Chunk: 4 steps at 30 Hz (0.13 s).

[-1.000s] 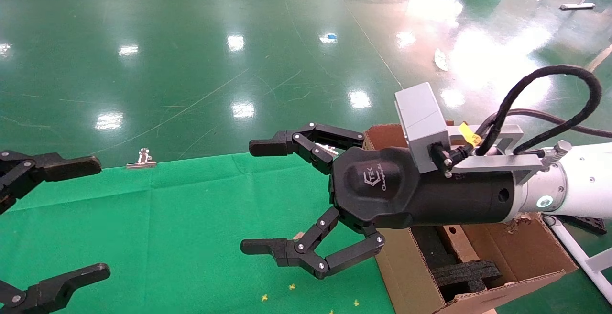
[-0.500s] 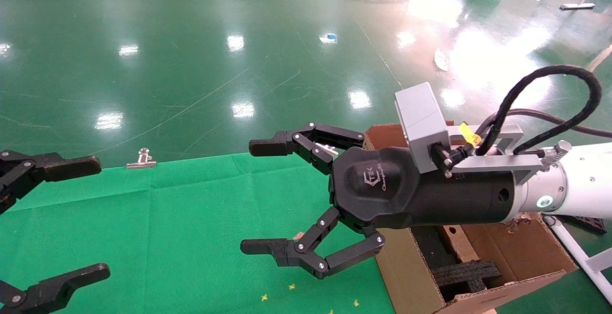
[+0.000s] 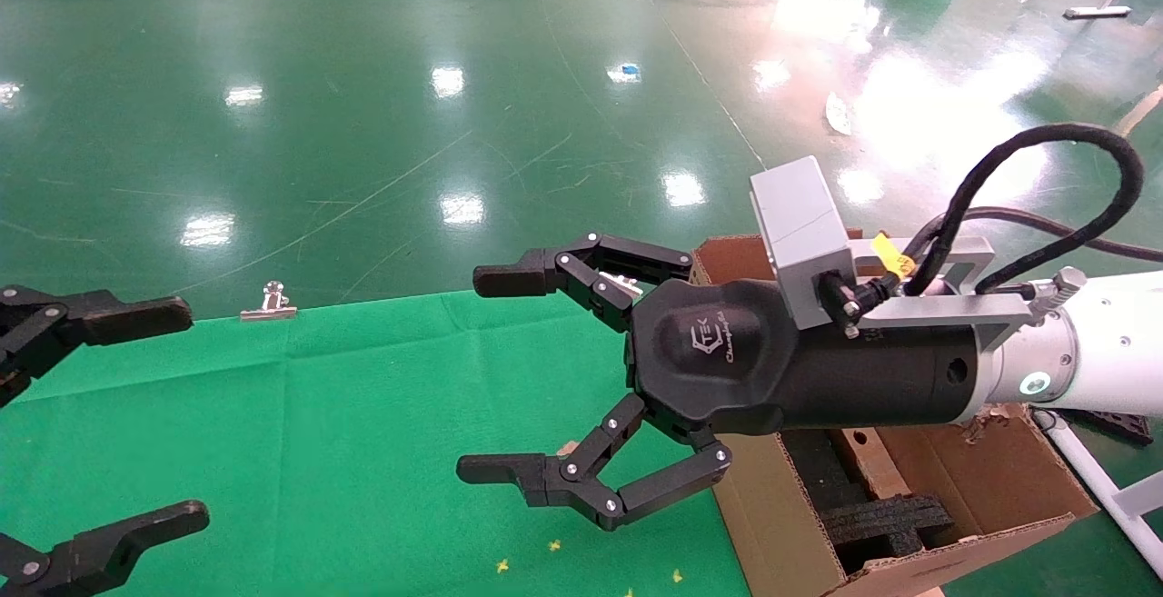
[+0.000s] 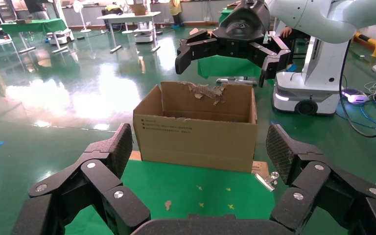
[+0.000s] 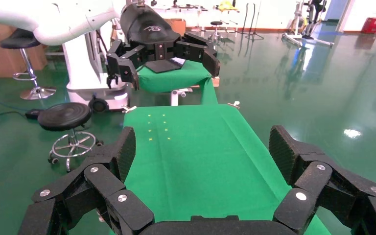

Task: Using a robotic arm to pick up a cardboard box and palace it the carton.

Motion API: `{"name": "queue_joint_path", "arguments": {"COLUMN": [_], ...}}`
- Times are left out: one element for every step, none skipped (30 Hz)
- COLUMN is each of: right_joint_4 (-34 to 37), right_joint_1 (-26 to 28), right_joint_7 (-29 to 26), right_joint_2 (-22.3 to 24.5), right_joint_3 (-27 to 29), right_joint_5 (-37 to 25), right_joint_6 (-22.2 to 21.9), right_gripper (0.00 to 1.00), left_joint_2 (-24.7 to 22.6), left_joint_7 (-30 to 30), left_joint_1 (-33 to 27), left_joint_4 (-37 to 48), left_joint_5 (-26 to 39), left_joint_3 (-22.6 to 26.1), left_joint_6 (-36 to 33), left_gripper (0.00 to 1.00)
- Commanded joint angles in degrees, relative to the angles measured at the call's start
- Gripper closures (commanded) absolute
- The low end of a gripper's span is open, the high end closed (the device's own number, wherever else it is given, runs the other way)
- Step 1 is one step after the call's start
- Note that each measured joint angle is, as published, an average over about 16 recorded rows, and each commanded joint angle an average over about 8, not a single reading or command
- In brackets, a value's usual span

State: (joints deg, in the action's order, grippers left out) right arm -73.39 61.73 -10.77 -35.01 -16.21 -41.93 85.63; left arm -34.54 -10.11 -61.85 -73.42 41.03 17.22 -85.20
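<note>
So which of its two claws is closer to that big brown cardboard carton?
The right. Its end effector hangs open at the big brown cardboard carton's left edge, wrist above it. The left end effector, also open, sits across the green cloth, at the table's far left.

A green cloth covers the tabletop (image 3: 300, 433). The big brown carton (image 4: 196, 129) stands at the right end of the tabletop. Some tiny yellow bits (image 3: 552, 546) lie on the cloth near the carton. A small silver clip (image 3: 269, 306) sits at the far edge of the tabletop. All around is a shiny green floor (image 3: 382, 79).
</note>
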Motion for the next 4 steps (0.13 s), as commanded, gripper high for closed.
{"name": "queue_joint_path", "arguments": {"right_joint_4": [0.0, 0.0, 0.0, 0.0], "right_joint_1": [0.0, 0.0, 0.0, 0.0], "right_joint_7": [0.0, 0.0, 0.0, 0.0], "right_joint_2": [0.0, 0.0, 0.0, 0.0], "right_joint_3": [0.0, 0.0, 0.0, 0.0], "right_joint_5": [0.0, 0.0, 0.0, 0.0], "right_joint_6": [0.0, 0.0, 0.0, 0.0], "right_gripper": [0.0, 0.0, 0.0, 0.0], "left_joint_2": [0.0, 0.0, 0.0, 0.0], "left_joint_7": [0.0, 0.0, 0.0, 0.0], "left_joint_1": [0.0, 0.0, 0.0, 0.0], "left_joint_4": [0.0, 0.0, 0.0, 0.0], "left_joint_5": [0.0, 0.0, 0.0, 0.0], "left_joint_3": [0.0, 0.0, 0.0, 0.0], "left_joint_6": [0.0, 0.0, 0.0, 0.0], "left_gripper": [0.0, 0.0, 0.0, 0.0]}}
